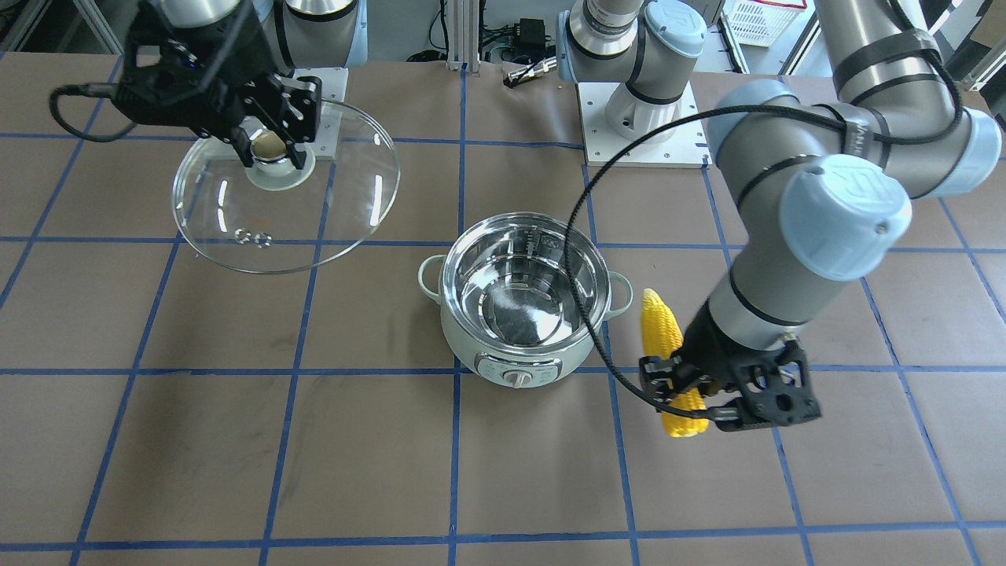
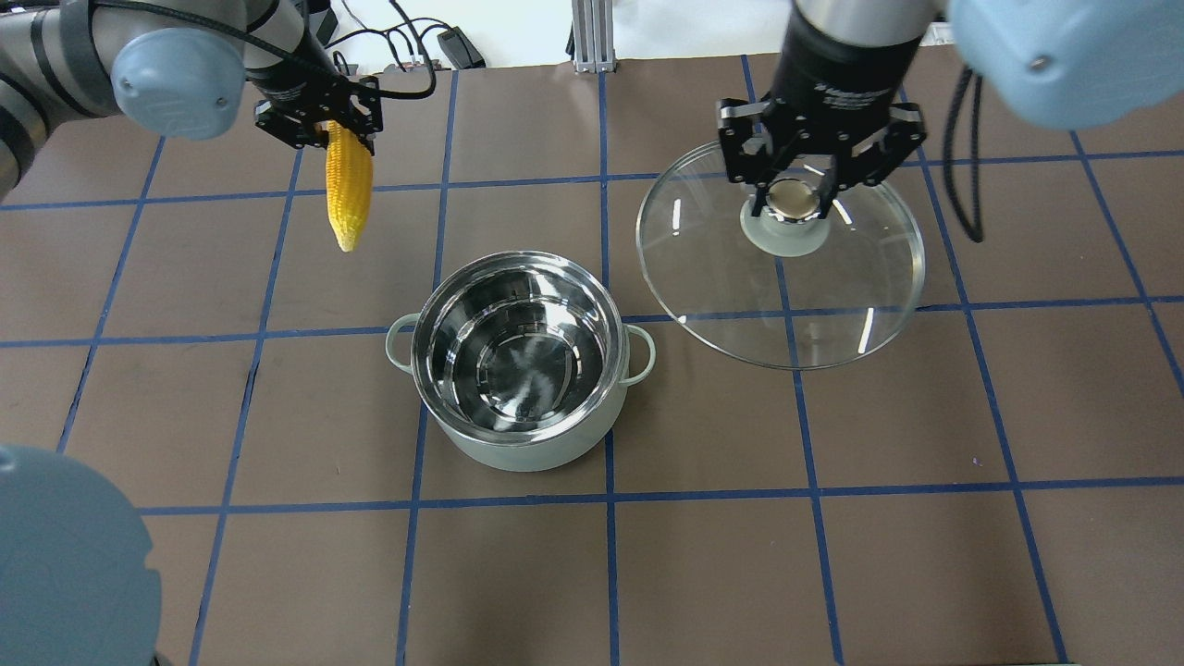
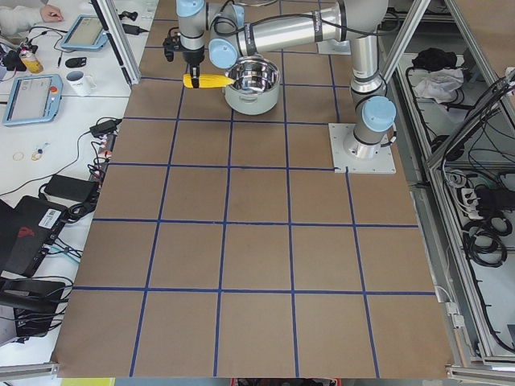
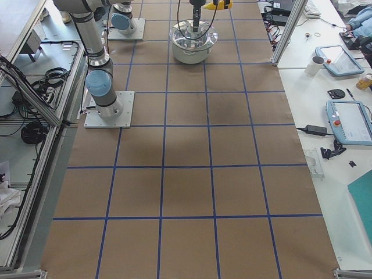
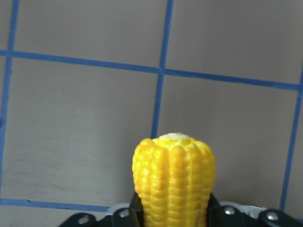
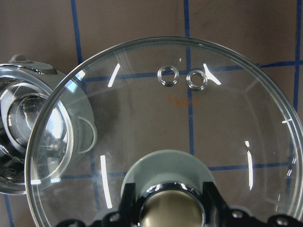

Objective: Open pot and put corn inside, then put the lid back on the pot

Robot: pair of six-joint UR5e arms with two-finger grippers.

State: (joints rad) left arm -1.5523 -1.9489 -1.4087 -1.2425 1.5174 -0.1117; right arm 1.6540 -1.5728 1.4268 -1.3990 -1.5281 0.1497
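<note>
The mint-green pot (image 2: 518, 453) stands open and empty mid-table, its dial (image 1: 515, 379) facing away from the robot. My left gripper (image 2: 330, 137) is shut on the thick end of the yellow corn (image 2: 349, 190) and holds it in the air to the pot's left and beyond it. The corn also shows in the front view (image 1: 660, 326) and the left wrist view (image 5: 174, 175). My right gripper (image 2: 789, 197) is shut on the knob of the glass lid (image 2: 740, 287) and holds it tilted above the table to the pot's right. The lid fills the right wrist view (image 6: 189, 123).
The brown table cover has a blue tape grid. The arms' white base plates (image 1: 640, 118) sit at the robot side. Side benches hold tablets (image 3: 30, 98) and a mug (image 3: 78, 81). Aluminium frame posts (image 4: 285, 29) stand at the table's edges.
</note>
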